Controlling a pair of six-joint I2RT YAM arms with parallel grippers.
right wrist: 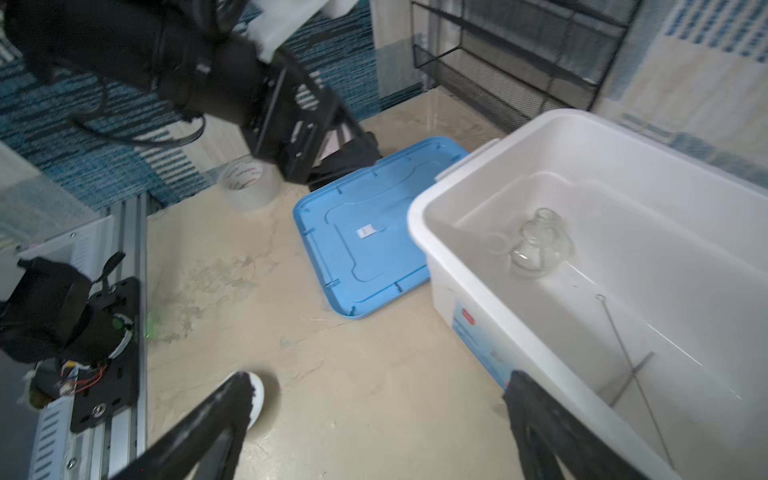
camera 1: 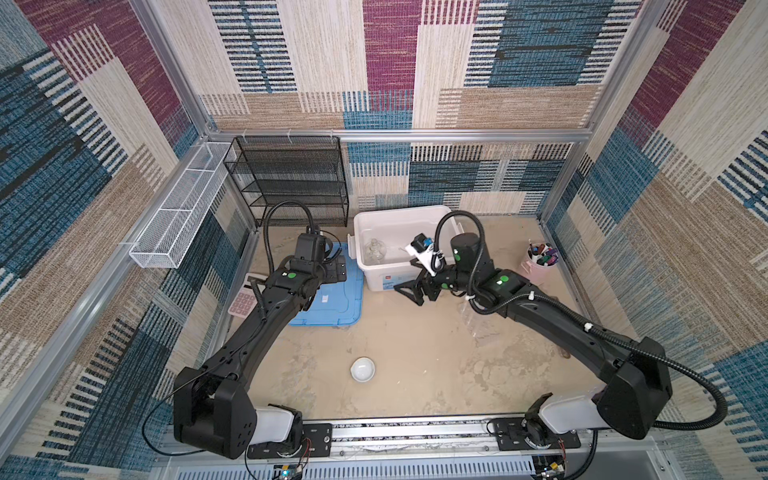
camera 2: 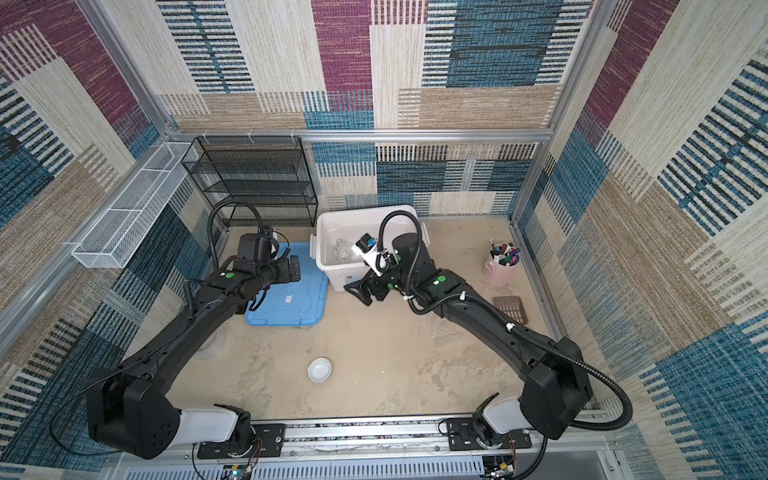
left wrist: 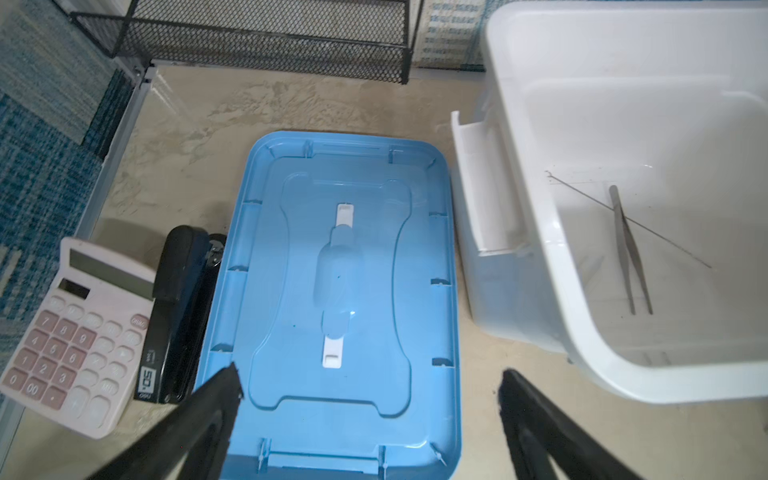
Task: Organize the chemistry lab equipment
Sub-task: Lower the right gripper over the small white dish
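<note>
A white bin (camera 1: pixel 399 220) at the back holds a clear flask (right wrist: pixel 540 245), a small beaker (right wrist: pixel 496 243), metal tweezers (left wrist: pixel 627 249) and a thin wire brush (left wrist: pixel 673 247). Its blue lid (left wrist: pixel 349 270) lies flat to the left. A white ceramic dish (camera 1: pixel 362 369) sits alone toward the table's front. My left gripper (left wrist: pixel 372 372) hangs open over the lid with nothing between its fingers. My right gripper (right wrist: pixel 380 378) is open and empty above bare table beside the bin's front wall. In the right wrist view the dish (right wrist: pixel 259 399) peeks out behind one finger. No test tubes show clearly.
A pink calculator (left wrist: pixel 79 332) and a black stapler (left wrist: pixel 183 307) lie left of the lid. A tape roll (right wrist: pixel 249 183) sits under the left arm. At the right stand a pink pen cup (camera 1: pixel 540 262) and a brown scoop (camera 2: pixel 511 309). A black mesh shelf (camera 1: pixel 291 178) fills the back left.
</note>
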